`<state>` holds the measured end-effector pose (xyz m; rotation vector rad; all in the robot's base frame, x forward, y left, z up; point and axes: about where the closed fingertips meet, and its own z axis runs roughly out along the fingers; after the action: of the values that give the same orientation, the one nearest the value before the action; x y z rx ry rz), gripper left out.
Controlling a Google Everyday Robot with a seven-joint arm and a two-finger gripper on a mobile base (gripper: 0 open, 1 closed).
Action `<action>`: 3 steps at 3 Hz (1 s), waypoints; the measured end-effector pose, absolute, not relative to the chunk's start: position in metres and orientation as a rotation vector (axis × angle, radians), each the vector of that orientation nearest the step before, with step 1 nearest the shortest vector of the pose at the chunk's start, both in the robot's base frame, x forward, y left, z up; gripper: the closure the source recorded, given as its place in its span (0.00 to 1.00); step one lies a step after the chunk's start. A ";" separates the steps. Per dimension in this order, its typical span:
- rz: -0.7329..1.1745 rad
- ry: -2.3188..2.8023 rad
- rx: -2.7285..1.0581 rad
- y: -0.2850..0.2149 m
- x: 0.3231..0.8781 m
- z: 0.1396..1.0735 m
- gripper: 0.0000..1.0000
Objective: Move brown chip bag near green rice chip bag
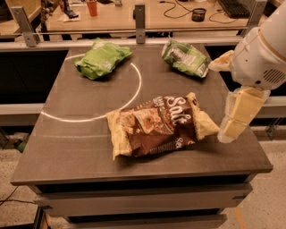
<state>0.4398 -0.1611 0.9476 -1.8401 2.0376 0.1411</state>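
Note:
The brown chip bag (156,125) lies flat near the middle front of the dark table (67,152). It is dark brown with pale yellow ends and white "Salt" lettering. Two green bags lie at the back: a bright green bag (102,58) at the back left and a green bag with a pale label (185,57) at the back right. I cannot tell which of them is the rice chip bag. My gripper (237,116) hangs from the white arm (263,53) at the table's right edge, just right of the brown bag's right end, and holds nothing that I can see.
A white circle line (134,89) is painted on the tabletop. A metal rail with posts (140,18) runs along the table's back edge. Behind it stands a wooden desk (120,15) with an orange cup (92,6), cables and a keyboard.

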 end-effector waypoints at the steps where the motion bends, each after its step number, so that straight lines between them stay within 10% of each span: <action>1: 0.264 2.004 -1.876 -0.141 0.429 0.934 0.00; 3: 0.278 1.926 -1.858 -0.122 0.447 0.907 0.00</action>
<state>0.4467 -0.1217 0.9066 -1.8580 1.9264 0.2776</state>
